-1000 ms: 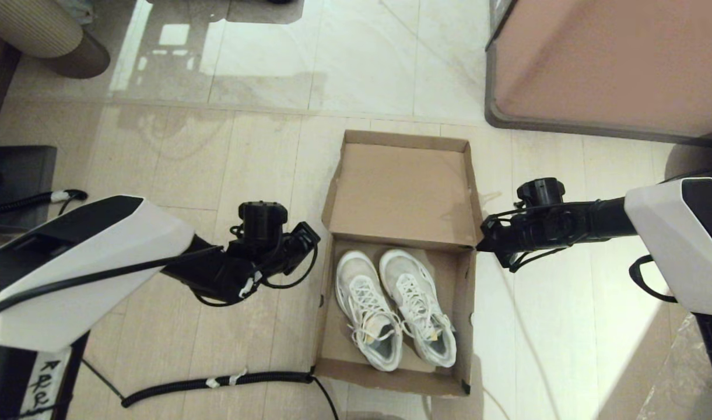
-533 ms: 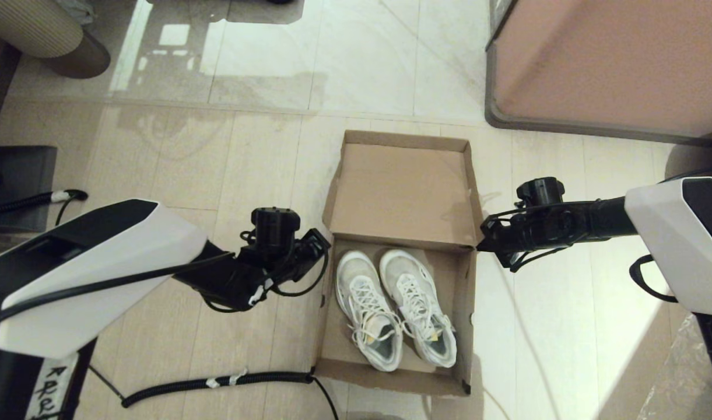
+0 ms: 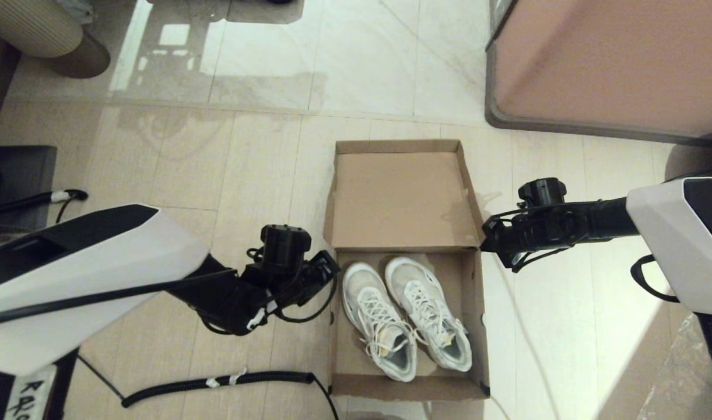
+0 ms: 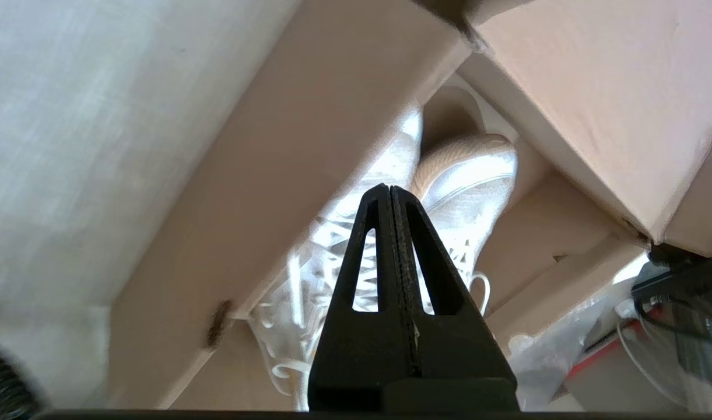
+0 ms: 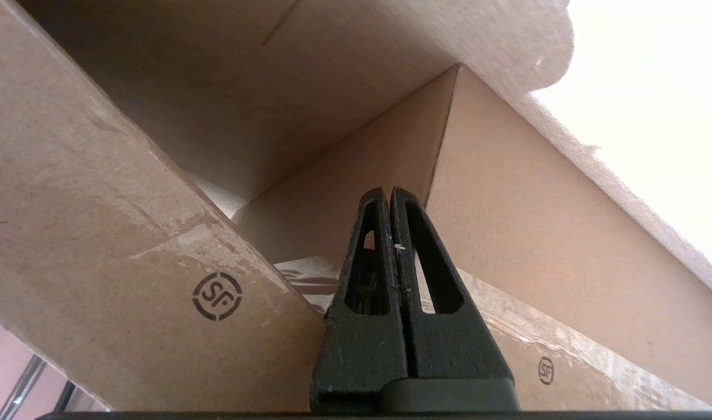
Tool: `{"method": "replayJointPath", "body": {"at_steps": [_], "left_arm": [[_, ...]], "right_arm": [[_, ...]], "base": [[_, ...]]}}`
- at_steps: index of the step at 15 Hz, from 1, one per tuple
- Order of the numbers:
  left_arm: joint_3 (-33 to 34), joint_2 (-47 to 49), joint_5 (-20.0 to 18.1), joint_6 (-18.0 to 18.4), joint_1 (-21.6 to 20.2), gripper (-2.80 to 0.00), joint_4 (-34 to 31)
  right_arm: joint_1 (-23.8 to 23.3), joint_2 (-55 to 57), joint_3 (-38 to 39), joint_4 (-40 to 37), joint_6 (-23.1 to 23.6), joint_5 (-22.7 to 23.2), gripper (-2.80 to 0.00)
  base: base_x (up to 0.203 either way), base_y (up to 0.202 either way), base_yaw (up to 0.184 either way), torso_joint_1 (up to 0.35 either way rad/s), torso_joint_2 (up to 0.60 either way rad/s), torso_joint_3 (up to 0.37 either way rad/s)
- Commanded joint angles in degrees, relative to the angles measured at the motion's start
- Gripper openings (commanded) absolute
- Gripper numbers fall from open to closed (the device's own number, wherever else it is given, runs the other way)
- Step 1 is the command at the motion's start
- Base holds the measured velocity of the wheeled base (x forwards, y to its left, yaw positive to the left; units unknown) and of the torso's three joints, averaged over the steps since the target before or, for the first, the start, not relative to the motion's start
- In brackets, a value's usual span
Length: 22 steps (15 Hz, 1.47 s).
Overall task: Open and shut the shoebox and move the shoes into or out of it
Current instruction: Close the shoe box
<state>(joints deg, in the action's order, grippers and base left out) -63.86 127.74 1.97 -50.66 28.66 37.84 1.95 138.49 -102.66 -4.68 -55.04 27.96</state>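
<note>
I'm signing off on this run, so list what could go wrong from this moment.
1. The left hand is shut and pressed at the shoebox side wall, so it may shove the box across the floor rather than reach the shoes.
2. The right hand, also shut, sits at the raised lid corner; a push could crease the cardboard or drop the lid onto the shoes.

Warm indoor light; glare patches on the glossy floor [image 3: 256, 64]; left wrist view motion-blurred, right wrist view's corner overexposed.
</note>
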Motion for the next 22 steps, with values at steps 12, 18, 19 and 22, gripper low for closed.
{"method": "replayJointPath", "body": {"at_steps": [12,18,19,22], "left_arm": [[1.9,-6.7,0.0,0.5,-3.2,-2.80,0.2],[-0.4,-6.9,-0.5,3.8,-5.7,-2.80,0.9],[-1.6,-6.9,-2.0,3.9,-5.7,-2.80,0.9],[-5.5,-6.3,-5.5,5.9,-5.8,-2.80,0.4]], "right_arm": [[-2.0,-6.1,7.6,-0.2,-0.2,-2.5,-2.80],[-2.9,-6.8,4.7,-0.1,0.5,-2.4,-2.80],[-3.2,-5.6,2.6,-0.1,0.6,-2.4,-2.80],[-4.3,-1.4,-4.6,-0.8,2.2,-2.4,-2.80]], "base": [[0.000,0.000,0.000,0.000,0.00,0.000],[0.000,0.000,0.000,0.000,0.00,0.000],[0.000,0.000,0.000,0.000,0.00,0.000],[0.000,0.000,0.000,0.000,0.00,0.000]]}}
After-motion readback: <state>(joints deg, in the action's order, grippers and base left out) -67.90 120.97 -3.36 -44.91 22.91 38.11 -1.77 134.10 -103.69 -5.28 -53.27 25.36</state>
